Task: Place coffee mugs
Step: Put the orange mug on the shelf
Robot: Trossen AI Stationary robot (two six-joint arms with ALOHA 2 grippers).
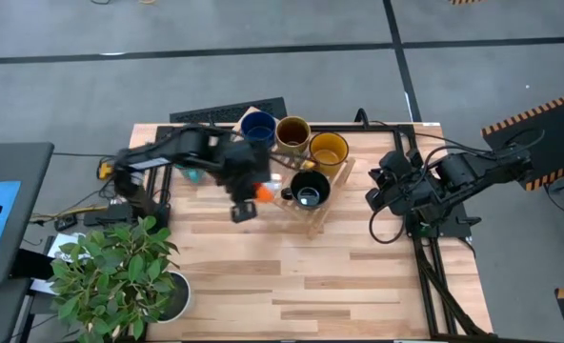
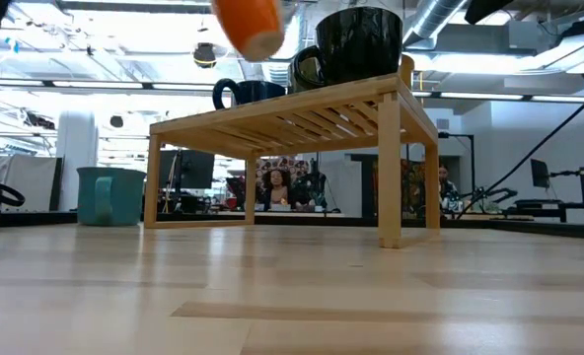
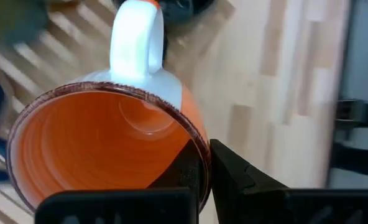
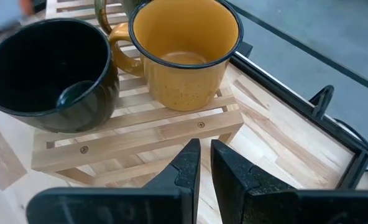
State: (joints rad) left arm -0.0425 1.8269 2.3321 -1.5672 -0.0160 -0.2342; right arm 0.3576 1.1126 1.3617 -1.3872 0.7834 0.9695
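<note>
Left gripper (image 3: 199,180) clamps the orange mug (image 3: 103,146) by its rim, carrying it airborne toward the rack (image 1: 325,195), probably its 9 o'clock edge beside the black mug (image 1: 310,188); right gripper (image 4: 204,163) idles nearly closed at 3 o'clock.

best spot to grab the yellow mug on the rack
Grip the yellow mug by its rim wall, coming from above with one pincer finger inside. It stands upright and open-topped on the wooden rack; its handle faces the black mug, so take the opposite, free side.
</note>
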